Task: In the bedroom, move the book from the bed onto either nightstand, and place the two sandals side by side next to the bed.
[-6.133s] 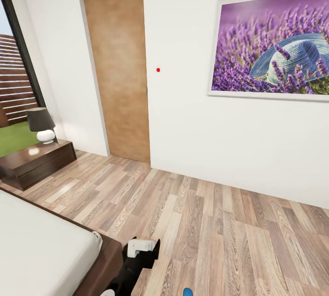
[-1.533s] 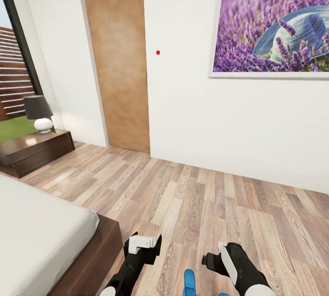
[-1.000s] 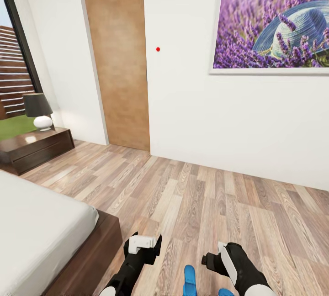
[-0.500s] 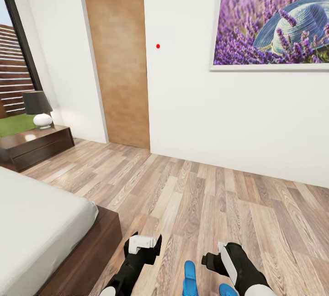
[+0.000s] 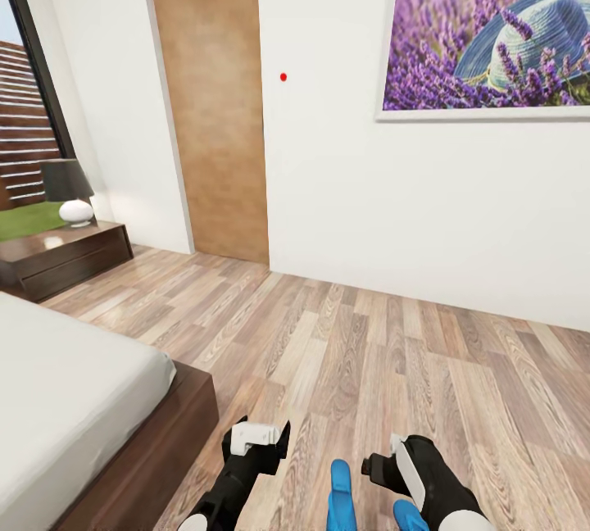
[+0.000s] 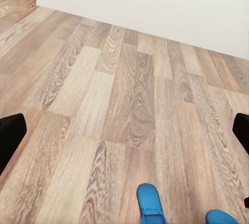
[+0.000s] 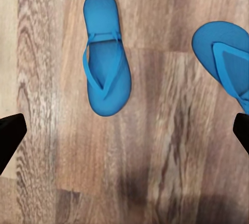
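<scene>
Two sandals [image 7: 106,58] [image 7: 228,63] on the floor right under my right gripper [image 7: 124,125], apart, not lined up | step: sandals, I'd say | both grippers spread, empty, left gripper [image 6: 124,130] too | next: drop right onto nearer sandal | bed [image 5: 65,383] off left, no book spotted

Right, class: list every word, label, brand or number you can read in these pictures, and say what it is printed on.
None can be read. The picture shows lavender and a hat, no lettering. The sandals are plain blue with no brand mark. The door and lamp bear no text.
</scene>
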### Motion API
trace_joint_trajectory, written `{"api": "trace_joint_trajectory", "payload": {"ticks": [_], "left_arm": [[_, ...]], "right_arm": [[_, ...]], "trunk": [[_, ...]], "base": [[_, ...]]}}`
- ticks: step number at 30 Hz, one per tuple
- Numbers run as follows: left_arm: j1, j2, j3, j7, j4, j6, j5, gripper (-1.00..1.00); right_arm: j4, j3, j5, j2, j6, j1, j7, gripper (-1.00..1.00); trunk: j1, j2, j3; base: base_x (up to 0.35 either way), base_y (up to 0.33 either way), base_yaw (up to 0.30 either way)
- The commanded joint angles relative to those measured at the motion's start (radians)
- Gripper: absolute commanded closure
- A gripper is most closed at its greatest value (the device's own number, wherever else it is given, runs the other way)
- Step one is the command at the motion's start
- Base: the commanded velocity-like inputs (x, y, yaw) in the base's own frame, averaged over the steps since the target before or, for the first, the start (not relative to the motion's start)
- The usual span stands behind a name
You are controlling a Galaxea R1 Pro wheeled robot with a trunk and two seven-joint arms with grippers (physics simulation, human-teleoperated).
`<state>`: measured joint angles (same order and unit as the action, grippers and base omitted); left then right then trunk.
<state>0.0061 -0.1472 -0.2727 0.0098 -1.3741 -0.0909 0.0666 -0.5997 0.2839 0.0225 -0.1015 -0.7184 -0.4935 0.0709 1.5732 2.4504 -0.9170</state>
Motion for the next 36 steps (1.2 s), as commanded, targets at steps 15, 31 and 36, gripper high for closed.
{"api": "trace_joint_trajectory", "payload": {"ticks": [15, 31, 36], "left_arm": [[0.0, 0.0, 0.0, 0.001, -0.002, -0.006, 0.007, -1.0], [0.0, 0.0, 0.0, 0.001, -0.003, -0.006, 0.007, -1.0], [0.0, 0.0, 0.001, 0.001, -0.005, -0.006, 0.007, -1.0]], "right_arm": [[-0.001, 0.004, 0.003, -0.002, -0.004, 0.0, 0.004, -1.0], [-0.001, 0.004, 0.002, -0.002, -0.004, 0.0, 0.004, -1.0], [-0.002, 0.004, 0.003, -0.002, -0.004, 0.0, 0.004, -1.0]], "trunk": [[0.03, 0.052, -0.054], [0.038, 0.055, -0.116], [0.04, 0.056, -0.135]], "base": [[0.0, 0.0, 0.0], [0.0, 0.0, 0.0], [0.0, 0.0, 0.0]]}}
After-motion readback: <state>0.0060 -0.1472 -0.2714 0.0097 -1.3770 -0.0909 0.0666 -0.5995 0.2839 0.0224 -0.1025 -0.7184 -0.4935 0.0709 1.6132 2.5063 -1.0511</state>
